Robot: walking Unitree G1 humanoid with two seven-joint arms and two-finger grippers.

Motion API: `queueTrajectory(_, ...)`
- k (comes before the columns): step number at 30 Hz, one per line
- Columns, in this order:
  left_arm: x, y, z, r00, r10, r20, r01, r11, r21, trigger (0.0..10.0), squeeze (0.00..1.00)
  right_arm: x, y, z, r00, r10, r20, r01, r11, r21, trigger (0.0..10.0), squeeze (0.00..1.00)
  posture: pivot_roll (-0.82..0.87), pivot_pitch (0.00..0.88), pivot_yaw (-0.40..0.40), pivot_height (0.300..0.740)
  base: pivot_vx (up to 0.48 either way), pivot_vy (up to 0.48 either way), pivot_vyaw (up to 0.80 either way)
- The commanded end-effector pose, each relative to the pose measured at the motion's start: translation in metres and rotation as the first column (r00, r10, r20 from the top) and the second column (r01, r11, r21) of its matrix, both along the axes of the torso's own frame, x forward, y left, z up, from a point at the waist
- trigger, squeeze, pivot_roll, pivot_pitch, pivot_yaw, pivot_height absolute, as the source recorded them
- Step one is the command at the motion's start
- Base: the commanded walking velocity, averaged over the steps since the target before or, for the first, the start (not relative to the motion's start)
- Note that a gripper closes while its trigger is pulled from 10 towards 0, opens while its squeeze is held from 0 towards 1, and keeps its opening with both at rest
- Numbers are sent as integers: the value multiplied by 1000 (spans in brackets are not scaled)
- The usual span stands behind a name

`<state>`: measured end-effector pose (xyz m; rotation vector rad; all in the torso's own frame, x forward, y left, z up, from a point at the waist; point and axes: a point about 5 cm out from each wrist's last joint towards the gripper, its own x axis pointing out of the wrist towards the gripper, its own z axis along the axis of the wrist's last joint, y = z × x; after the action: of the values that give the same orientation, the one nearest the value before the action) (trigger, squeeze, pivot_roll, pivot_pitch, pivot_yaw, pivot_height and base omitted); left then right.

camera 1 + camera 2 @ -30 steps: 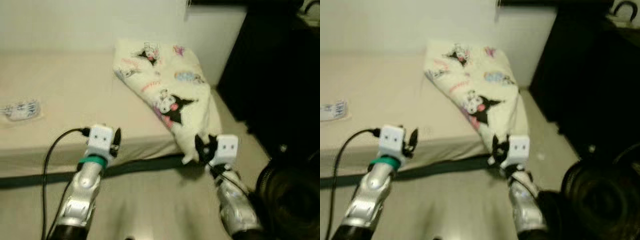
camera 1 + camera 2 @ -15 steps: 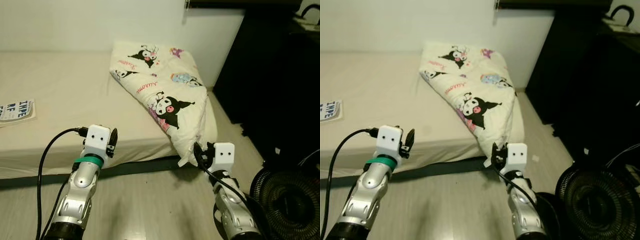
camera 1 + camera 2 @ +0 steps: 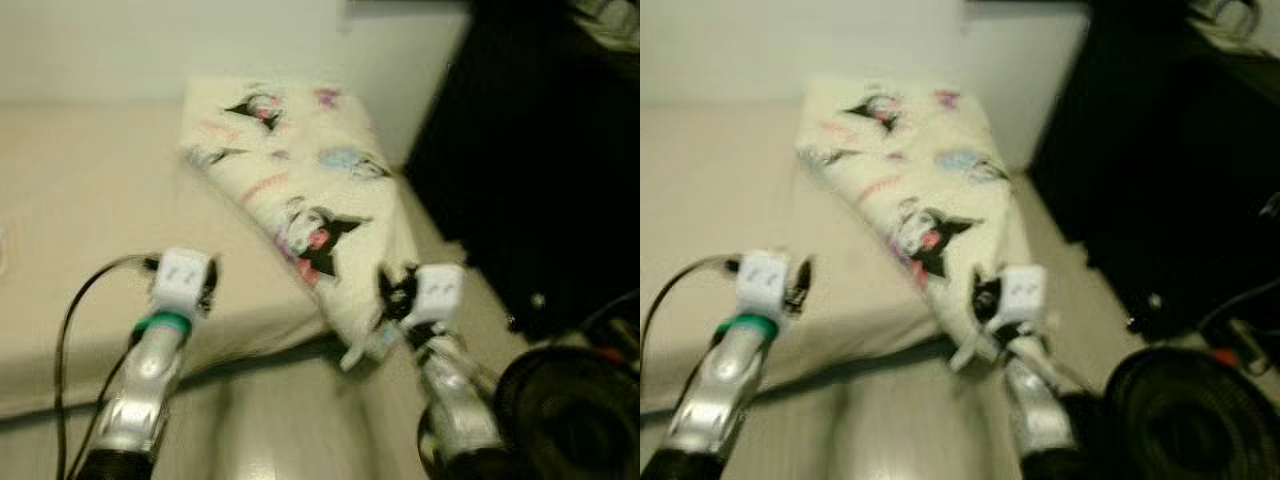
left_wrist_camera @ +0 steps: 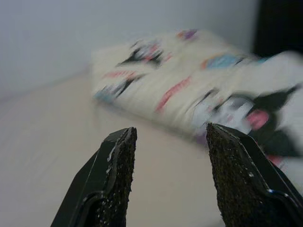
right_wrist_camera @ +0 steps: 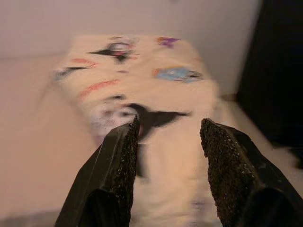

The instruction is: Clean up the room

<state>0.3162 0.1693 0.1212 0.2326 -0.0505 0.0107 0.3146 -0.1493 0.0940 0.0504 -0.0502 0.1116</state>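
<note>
while the views blur, a wide beige bed (image 3: 90, 200) carries a cream cartoon-print blanket (image 3: 300, 190) on its right end, hanging over the edge; right gripper (image 5: 168, 142) fingers, spread apart, reach its lower corner; left gripper (image 4: 170, 156) gapes empty over the bed.

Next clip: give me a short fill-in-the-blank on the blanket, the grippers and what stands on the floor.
1. The cream cartoon-print blanket lies on the beige ____.
2. The left gripper has its two black fingers ____, with nothing between them.
3. The right gripper points at the blanket's ____ cartoon figure.
4. The round black ____ stands on the floor at the robot's right.

Missing words: bed; open; black; fan
</note>
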Motion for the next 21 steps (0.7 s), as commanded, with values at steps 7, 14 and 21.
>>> queueTrajectory(7, -2, -5, -6, 1000, -19, -14, 19, 1000, 12, 10000, 0, -3, -5, -7, 1000, -18, -22, 18, 1000, -1, 10000, 0, 53, 3, 10, 740, 391, 0, 0)
queueTrajectory(14, -2, -5, -7, 1000, -20, -17, 21, 1000, 17, 10000, 0, -2, -4, -6, 1000, -14, -16, 14, 1000, 1, 10000, 0, 52, 2, 10, 740, 380, 0, 0)
queueTrajectory(21, -3, -6, -8, 1000, -23, -16, 23, 999, 27, 10000, 0, -4, -4, -8, 1000, -14, -20, 14, 1000, -1, 10000, 0, 50, 7, 11, 740, 310, 0, 0)
